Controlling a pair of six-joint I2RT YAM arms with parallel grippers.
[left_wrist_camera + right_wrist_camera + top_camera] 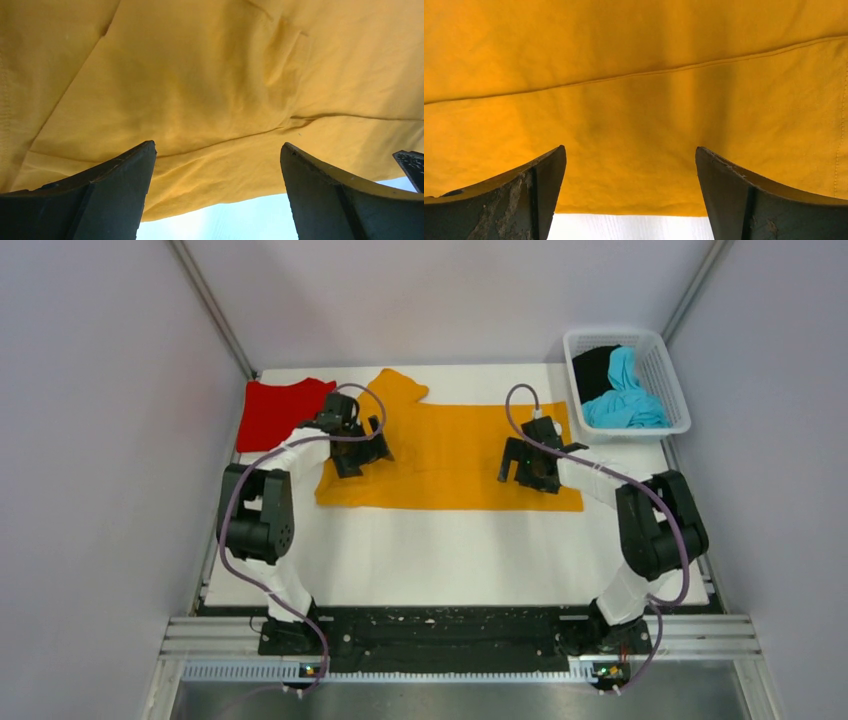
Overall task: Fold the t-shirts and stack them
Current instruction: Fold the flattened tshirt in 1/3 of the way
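Over orange tee (450, 455), left pincer (352, 452) and right pincer (522, 465) both spread, empty; cloth looks soft, light, floppy, likely best pinched at the edge between each pincer's fingers.

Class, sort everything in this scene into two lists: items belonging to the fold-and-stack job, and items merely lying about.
Belongs to the job:
- orange-yellow cotton t-shirt, laid out mid-table
- red cotton t-shirt, far left
- cyan-blue cotton t-shirt and black cotton t-shirt, both inside the white plastic mesh basket

Just there:
- that basket itself
- white tabletop
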